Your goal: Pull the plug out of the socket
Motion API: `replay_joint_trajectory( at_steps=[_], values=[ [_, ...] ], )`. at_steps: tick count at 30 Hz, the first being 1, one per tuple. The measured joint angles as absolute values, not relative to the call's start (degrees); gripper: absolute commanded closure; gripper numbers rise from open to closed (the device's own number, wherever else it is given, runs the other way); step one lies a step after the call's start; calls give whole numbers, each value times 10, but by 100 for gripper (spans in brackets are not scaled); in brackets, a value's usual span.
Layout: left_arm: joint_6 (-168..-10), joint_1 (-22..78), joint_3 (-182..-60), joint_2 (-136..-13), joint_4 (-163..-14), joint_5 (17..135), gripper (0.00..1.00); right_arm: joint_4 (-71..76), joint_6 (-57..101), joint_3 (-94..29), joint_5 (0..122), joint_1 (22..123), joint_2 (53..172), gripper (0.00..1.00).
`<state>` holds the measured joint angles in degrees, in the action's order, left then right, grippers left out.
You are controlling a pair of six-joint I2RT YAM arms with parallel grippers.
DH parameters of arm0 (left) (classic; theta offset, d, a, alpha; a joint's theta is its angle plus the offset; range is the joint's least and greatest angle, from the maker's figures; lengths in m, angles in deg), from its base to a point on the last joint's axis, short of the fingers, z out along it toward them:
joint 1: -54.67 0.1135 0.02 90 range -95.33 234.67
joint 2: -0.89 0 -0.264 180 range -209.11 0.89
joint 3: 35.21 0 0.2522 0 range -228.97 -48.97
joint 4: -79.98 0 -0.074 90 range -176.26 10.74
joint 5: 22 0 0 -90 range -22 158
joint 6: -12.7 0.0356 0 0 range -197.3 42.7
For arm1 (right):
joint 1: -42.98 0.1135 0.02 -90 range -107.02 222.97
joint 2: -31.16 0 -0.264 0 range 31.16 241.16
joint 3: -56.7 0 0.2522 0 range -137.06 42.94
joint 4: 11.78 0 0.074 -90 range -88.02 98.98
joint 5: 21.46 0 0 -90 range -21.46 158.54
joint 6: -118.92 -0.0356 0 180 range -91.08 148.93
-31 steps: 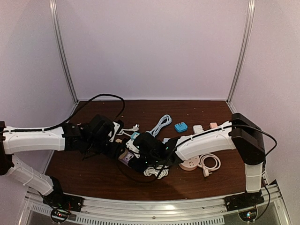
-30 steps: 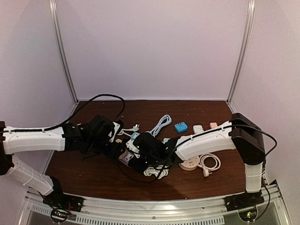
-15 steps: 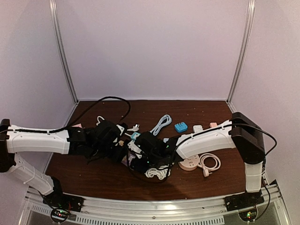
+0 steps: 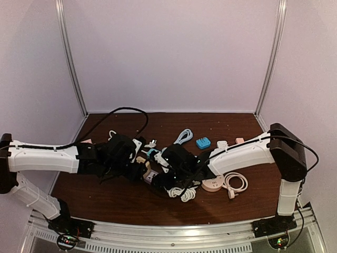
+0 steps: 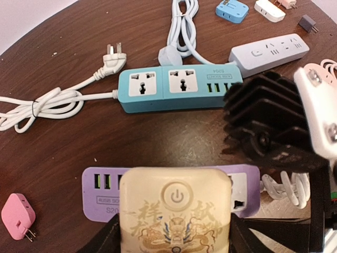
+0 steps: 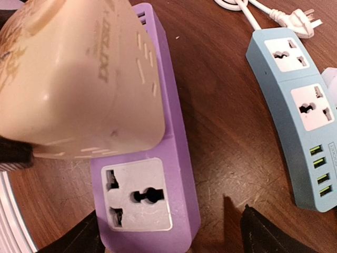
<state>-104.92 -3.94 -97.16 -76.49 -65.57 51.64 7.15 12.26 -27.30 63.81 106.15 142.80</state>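
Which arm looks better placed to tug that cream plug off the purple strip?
Left. The left fingers clasp the cream plug on the purple strip. The right fingers stand open astride the strip's empty socket, beside the plug, likely better for steadying.

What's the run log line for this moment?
left hand: gripping beige cube plug | right hand: open, straddling purple power strip | plug: over strip end, separation unclear

A teal power strip [image 5: 179,88] lies near a white strip [image 5: 268,49] and pink adapter [image 5: 18,217].
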Motion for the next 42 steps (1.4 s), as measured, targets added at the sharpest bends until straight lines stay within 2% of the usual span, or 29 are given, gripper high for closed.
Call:
replay_joint_trajectory(
  at_steps=[3, 11, 13, 15, 16, 18, 20, 23, 42],
  values=[
    [-1051, -39, -973, -777, -672, 519, 97, 69, 118, -261, 630, 1052, 1418, 14],
    [-1061, -35, -979, -819, -666, 534, 97, 62, 79, -231, 599, 1016, 1376, 11],
    [-1061, -35, -979, -826, -652, 540, 97, 50, 71, -231, 590, 1001, 1361, 14],
    [-1061, -32, -980, -826, -652, 545, 97, 40, 59, -232, 575, 986, 1350, 27],
    [-1061, -31, -980, -826, -652, 548, 97, 36, 51, -233, 566, 981, 1347, 38],
    [-1061, -29, -980, -826, -652, 551, 97, 31, 31, -236, 545, 980, 1347, 65],
    [-1063, -28, -980, -826, -653, 553, 97, 25, 9, -237, 519, 981, 1350, 85],
    [-1066, -27, -980, -826, -654, 553, 97, 14, -31, -244, 487, 982, 1363, 98],
    [-1077, -27, -980, -828, -667, 551, 98, -12, -165, -267, 383, 991, 1471, 100]
  ],
)
